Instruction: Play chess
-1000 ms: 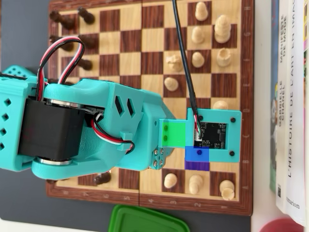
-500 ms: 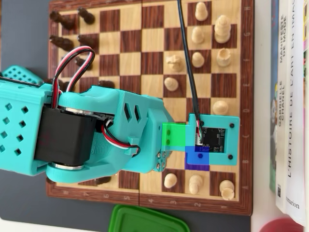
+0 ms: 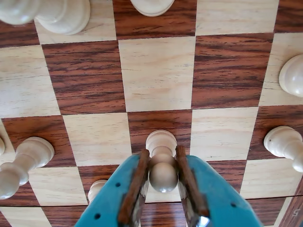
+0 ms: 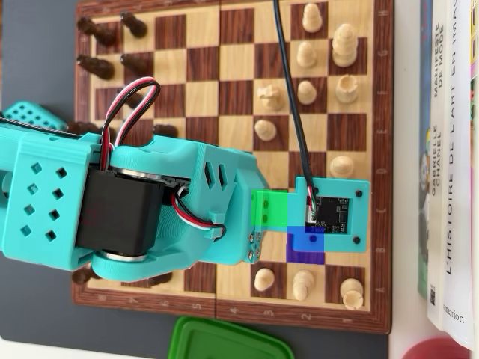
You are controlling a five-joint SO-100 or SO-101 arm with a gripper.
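Gripping item: one pale pawn, turned wood, smooth, round head on a flared foot. It stands upright between the fingers of the gripper, long axis vertical, foot inside a dark square. Jaws clamped on its head and neck from both sides; pads brown, fingers teal plastic.

Chessboard: flat wood veneer, grained light and dark squares. In the overhead view the teal arm covers the pawn. Other pale pieces stand near, apart from the jaws.
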